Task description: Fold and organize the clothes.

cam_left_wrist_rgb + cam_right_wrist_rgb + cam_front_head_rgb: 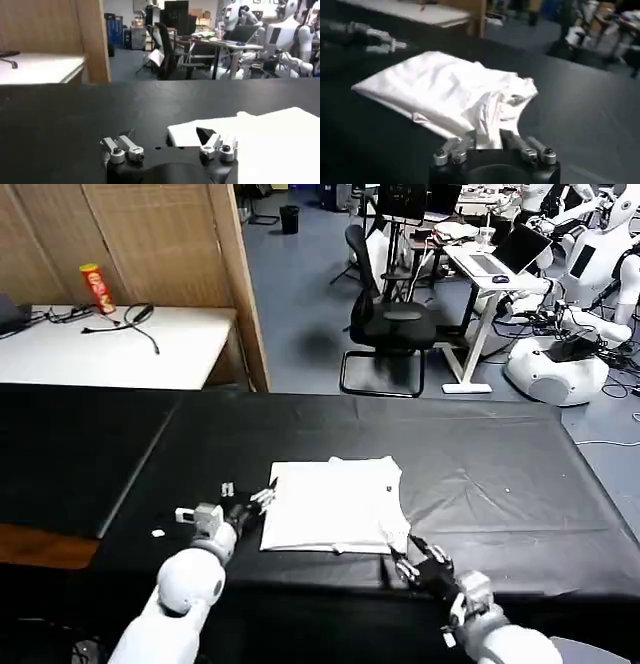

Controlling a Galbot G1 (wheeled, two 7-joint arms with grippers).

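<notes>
The white T-shirt [335, 504] lies folded into a rough rectangle in the middle of the black table cover [500, 484]. My left gripper [262, 499] sits low on the cover at the shirt's left edge. It is open, and the shirt's corner [190, 131] lies just inside its right finger [216, 145]. My right gripper [405, 562] is at the shirt's near right corner and open around a bunched fold of the T-shirt [487, 135]. The cloth rises in creases from there toward the flat part [435, 85].
A white side table [110, 344] with a red can [95, 286] and cables stands at the back left, beside a wooden screen [235, 274]. An office chair [385, 324], desks and other robots stand beyond the table's far edge. Bare black cover lies right of the shirt.
</notes>
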